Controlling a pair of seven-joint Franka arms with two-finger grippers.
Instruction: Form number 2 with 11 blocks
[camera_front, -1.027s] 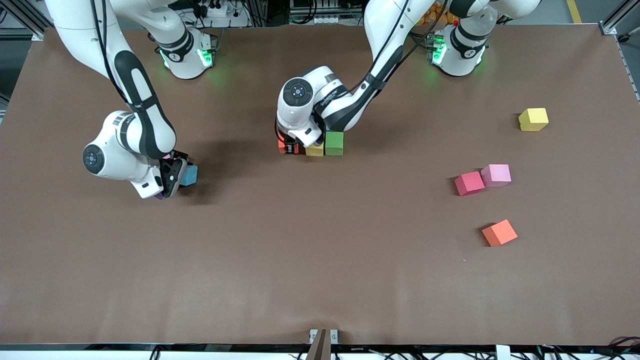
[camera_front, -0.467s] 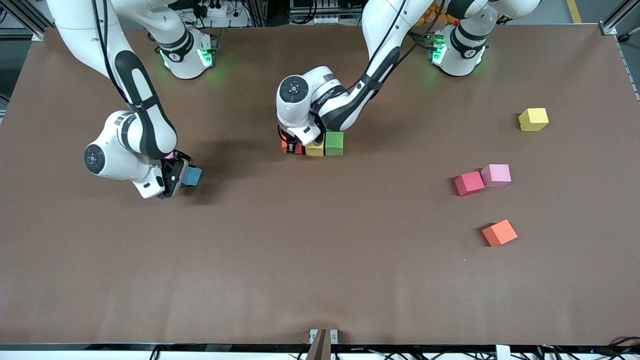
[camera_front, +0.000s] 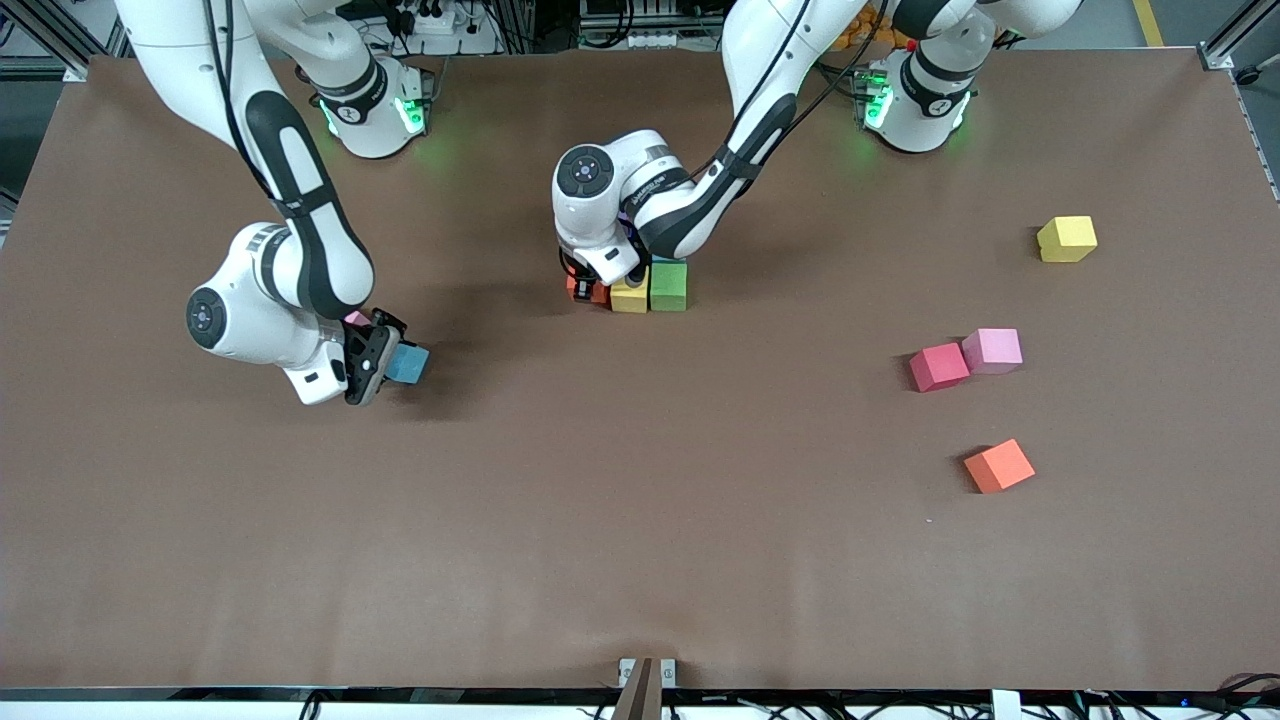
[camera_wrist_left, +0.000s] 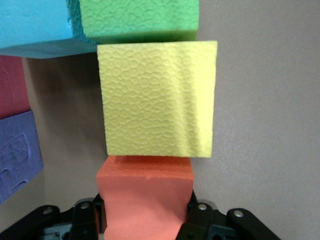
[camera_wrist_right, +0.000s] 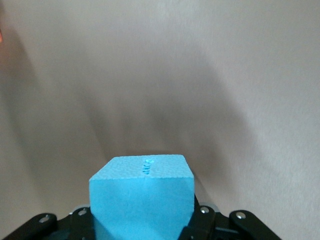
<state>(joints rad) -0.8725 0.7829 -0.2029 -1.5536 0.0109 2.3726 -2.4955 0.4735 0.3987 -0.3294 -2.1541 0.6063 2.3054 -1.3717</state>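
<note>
Near the table's middle, a green block (camera_front: 668, 285) and a yellow block (camera_front: 630, 296) sit side by side. My left gripper (camera_front: 588, 291) is shut on an orange block (camera_wrist_left: 145, 195), which rests against the yellow block (camera_wrist_left: 157, 97). The left wrist view also shows a green block (camera_wrist_left: 137, 17), with blue (camera_wrist_left: 32, 22), red (camera_wrist_left: 10, 85) and purple (camera_wrist_left: 17, 150) blocks beside the row. Toward the right arm's end, my right gripper (camera_front: 392, 362) is shut on a blue block (camera_front: 408, 363), held just above the table (camera_wrist_right: 141, 197). A pink block (camera_front: 355, 319) peeks out beside that hand.
Loose blocks lie toward the left arm's end: a yellow one (camera_front: 1067, 239), a pink one (camera_front: 992, 350) touching a red one (camera_front: 939, 367), and an orange one (camera_front: 999, 466) nearest the front camera. The brown table (camera_front: 640, 540) is bare along its front.
My right gripper has closed on the blue block and carried it a little toward the table's middle. My left gripper has nudged the orange block closer to the yellow one.
</note>
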